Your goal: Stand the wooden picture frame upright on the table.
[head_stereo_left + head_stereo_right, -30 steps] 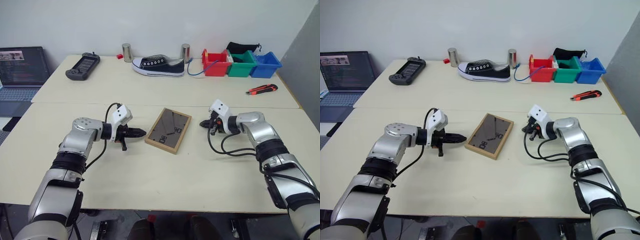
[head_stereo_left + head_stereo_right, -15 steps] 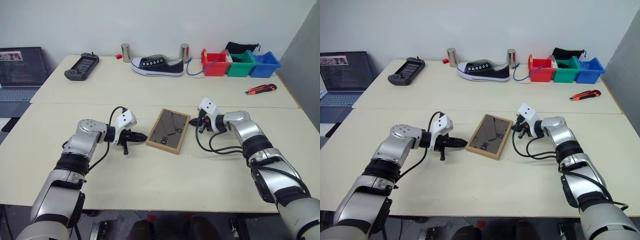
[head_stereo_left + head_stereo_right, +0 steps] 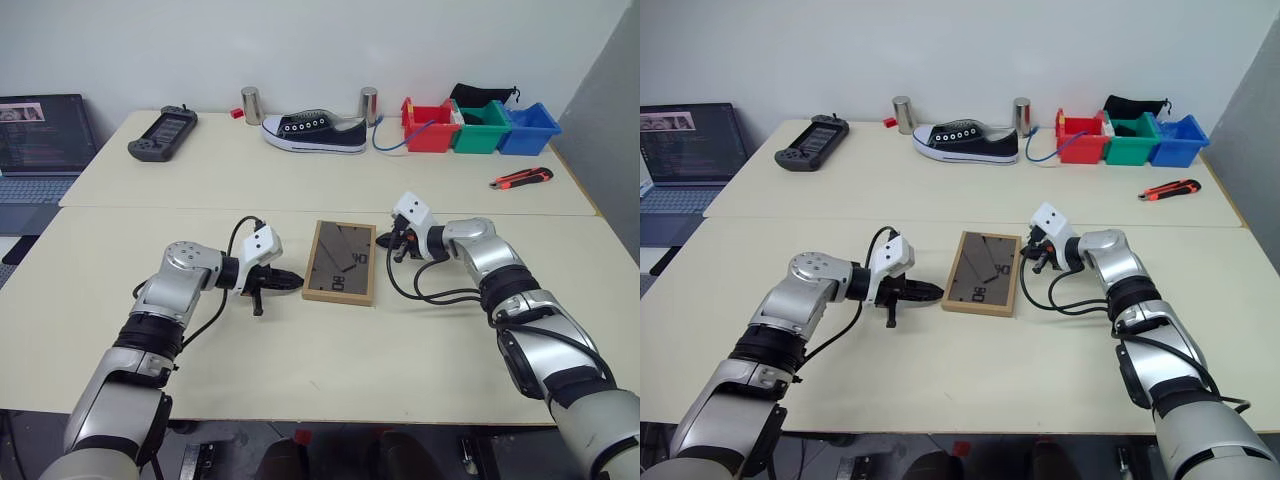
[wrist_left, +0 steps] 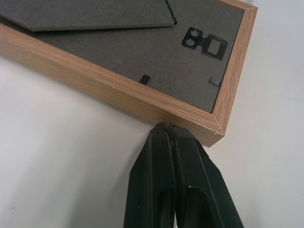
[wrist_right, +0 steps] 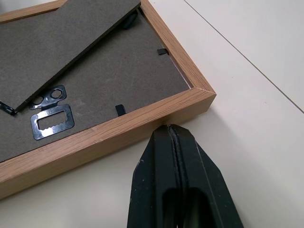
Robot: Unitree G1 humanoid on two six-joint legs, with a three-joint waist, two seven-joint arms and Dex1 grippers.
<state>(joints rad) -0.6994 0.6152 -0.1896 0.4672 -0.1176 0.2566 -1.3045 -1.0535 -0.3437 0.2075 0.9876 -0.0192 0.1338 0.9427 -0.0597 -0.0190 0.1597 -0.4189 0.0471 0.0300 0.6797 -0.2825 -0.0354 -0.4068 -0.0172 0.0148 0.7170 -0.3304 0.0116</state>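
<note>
The pale table (image 3: 330, 350) sat against a plain white wall, with the wooden picture frame (image 3: 340, 262) lying back-up near its middle. Both pincers were closed tight and empty: the left pincer (image 4: 166, 129) touched one long edge near a corner, the right pincer (image 5: 169, 128) butted the opposite edge. Best bet looked like squeezing evenly from both sides so it wouldn't skid, then tipping it up. Compared with a second ago, the frame had been nudged from skewed to roughly square and both arms had closed in.
</note>
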